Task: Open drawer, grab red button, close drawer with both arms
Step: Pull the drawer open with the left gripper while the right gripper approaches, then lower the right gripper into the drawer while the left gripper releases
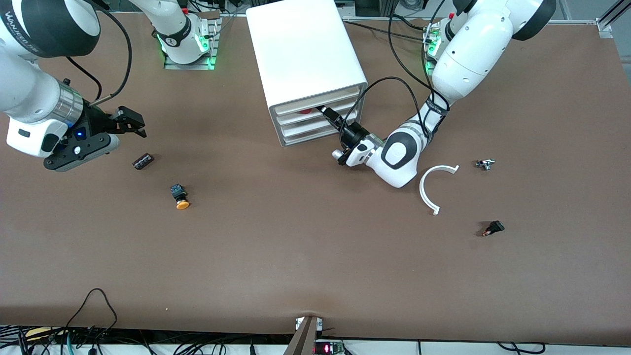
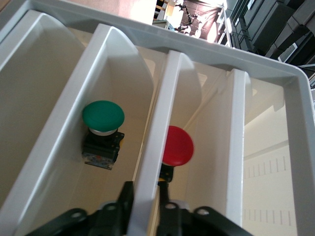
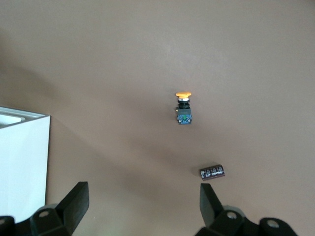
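The white cabinet [image 1: 305, 54] stands at the middle of the table's robot side. My left gripper [image 1: 326, 112] is at its second drawer [image 1: 315, 117], and that drawer's front stands about level with the other three. In the left wrist view the left gripper [image 2: 143, 199] is shut on this drawer's white front wall [image 2: 156, 142], one finger on each side. The red-capped button [image 2: 177, 146] lies in that drawer just inside the wall and shows as a red spot in the front view [image 1: 305, 111]. My right gripper [image 1: 132, 122] hangs open and empty over the table at the right arm's end [image 3: 143, 201].
A green-capped button [image 2: 102, 116] lies in the drawer below. An orange-capped button [image 1: 180, 196] and a small black cylinder [image 1: 143, 161] lie below the right gripper. Near the left arm lie a white curved piece [image 1: 448, 169], a small metal part [image 1: 485, 164] and a small black part [image 1: 494, 228].
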Robot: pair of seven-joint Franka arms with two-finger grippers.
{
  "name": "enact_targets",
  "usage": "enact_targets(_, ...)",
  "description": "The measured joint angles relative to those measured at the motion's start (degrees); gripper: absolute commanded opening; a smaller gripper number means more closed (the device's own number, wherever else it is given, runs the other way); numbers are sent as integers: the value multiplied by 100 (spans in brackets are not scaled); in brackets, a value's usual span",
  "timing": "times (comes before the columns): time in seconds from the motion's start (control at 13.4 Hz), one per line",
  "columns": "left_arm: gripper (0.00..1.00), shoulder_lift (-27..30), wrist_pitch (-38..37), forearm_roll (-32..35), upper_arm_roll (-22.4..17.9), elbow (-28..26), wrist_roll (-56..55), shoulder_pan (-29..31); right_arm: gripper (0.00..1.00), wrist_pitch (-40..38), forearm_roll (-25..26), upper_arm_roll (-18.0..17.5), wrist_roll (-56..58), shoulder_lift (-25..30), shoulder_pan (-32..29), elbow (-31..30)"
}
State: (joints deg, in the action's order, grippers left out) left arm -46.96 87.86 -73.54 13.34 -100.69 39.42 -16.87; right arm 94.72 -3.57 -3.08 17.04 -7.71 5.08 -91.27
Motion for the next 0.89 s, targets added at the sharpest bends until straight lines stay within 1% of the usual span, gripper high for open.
enact_targets(0.07, 11, -5, 29, 10, -2, -11, 11, -11, 100, 18, -7, 0, 0, 0, 0, 0)
enact_targets(0.3, 11, -4, 49, 21, -10, -15, 61, -18, 100, 26, -15, 0, 0, -3, 2, 0)
enact_targets(0.45, 11, -4, 52, 17, -20, -14, 109, 2, 100, 31, -150, 0, 0, -11, 4, 0)
enact_targets(0.6, 11, -1, 65, 15, -48, -6, 128, 72, 100, 42, -314, 0, 0, -32, 8, 0)
enact_targets(0.89, 11, 7, 263, -222, -66, 12, 92, 324, 100, 127, -355, -1, -8, -142, 117, 1)
